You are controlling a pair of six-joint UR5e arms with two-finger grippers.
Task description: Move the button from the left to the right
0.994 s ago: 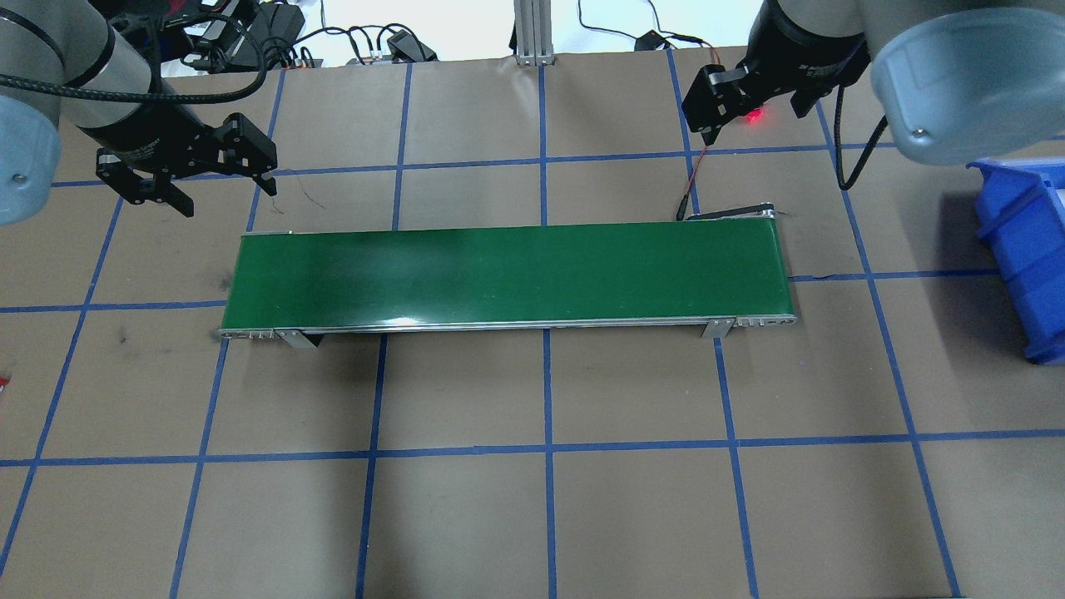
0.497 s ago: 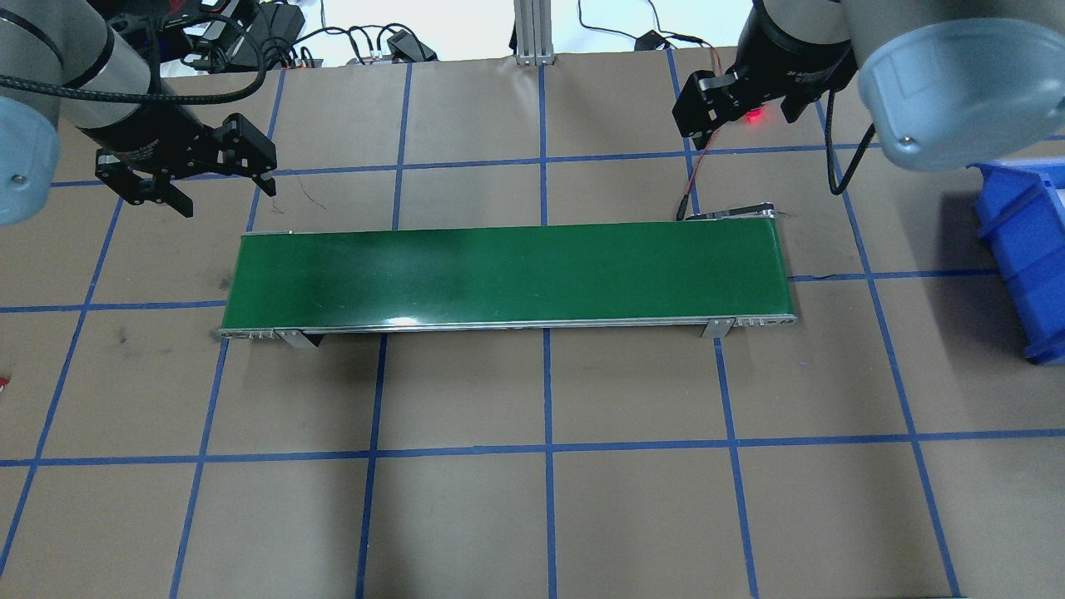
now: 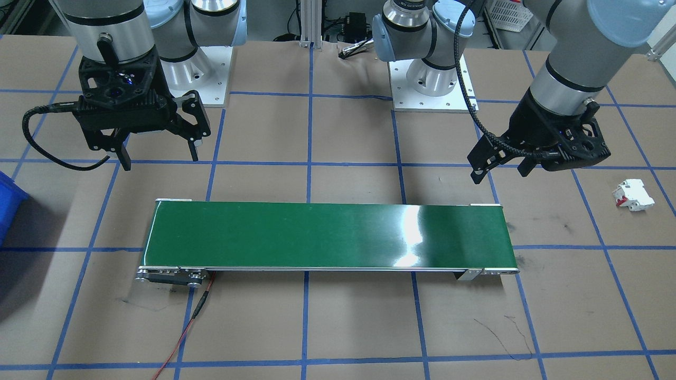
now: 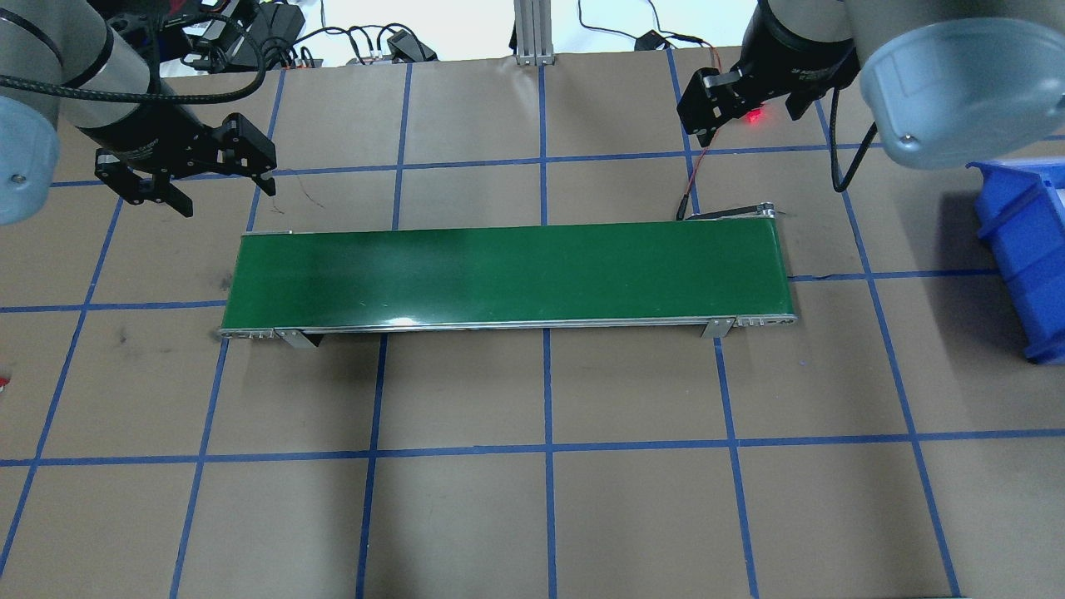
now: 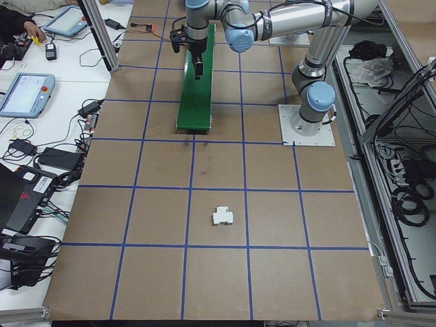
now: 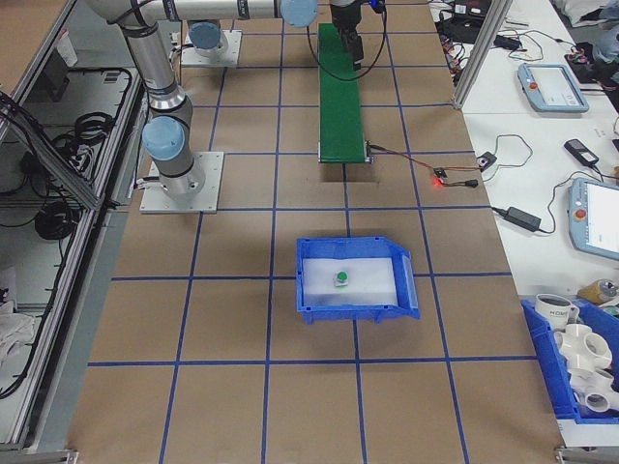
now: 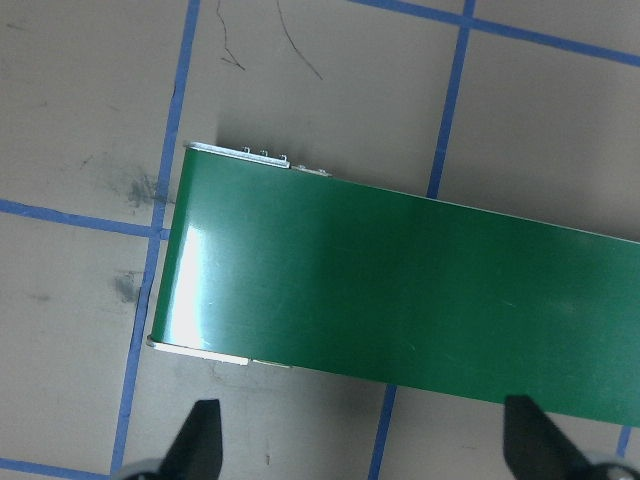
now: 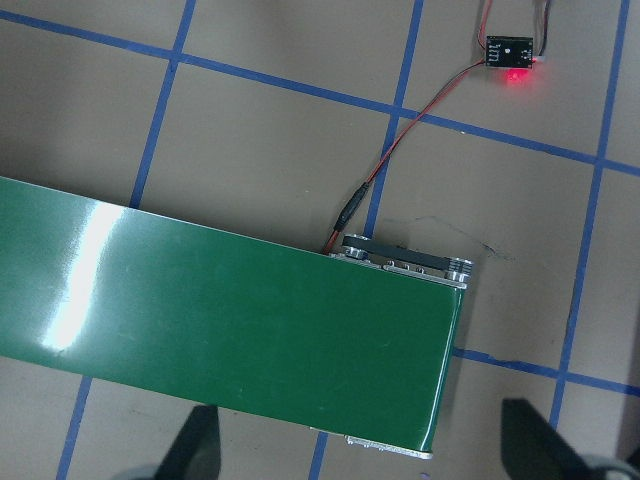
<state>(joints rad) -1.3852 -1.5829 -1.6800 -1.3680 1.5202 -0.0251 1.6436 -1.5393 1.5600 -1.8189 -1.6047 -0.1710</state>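
Note:
The button (image 6: 340,278), with its round green cap, sits inside the blue bin (image 6: 354,307) on the robot's right side; only the exterior right view shows it. My left gripper (image 4: 226,193) hangs open and empty above the table, just beyond the left end of the green conveyor belt (image 4: 507,274). My right gripper (image 4: 746,119) is open and empty too, hovering past the belt's right end. In the front-facing view the left gripper (image 3: 500,171) is on the right and the right gripper (image 3: 160,160) on the left. Both wrist views show bare belt ends between spread fingers.
A white blocky breaker with red parts (image 3: 632,195) lies on the table far to the robot's left. A small board with a red light (image 8: 511,52) and its wire lie beyond the belt's right end. The blue bin's edge (image 4: 1027,249) shows at the right.
The right arm barely moved. The left arm stayed almost still. Both grippers remain open.

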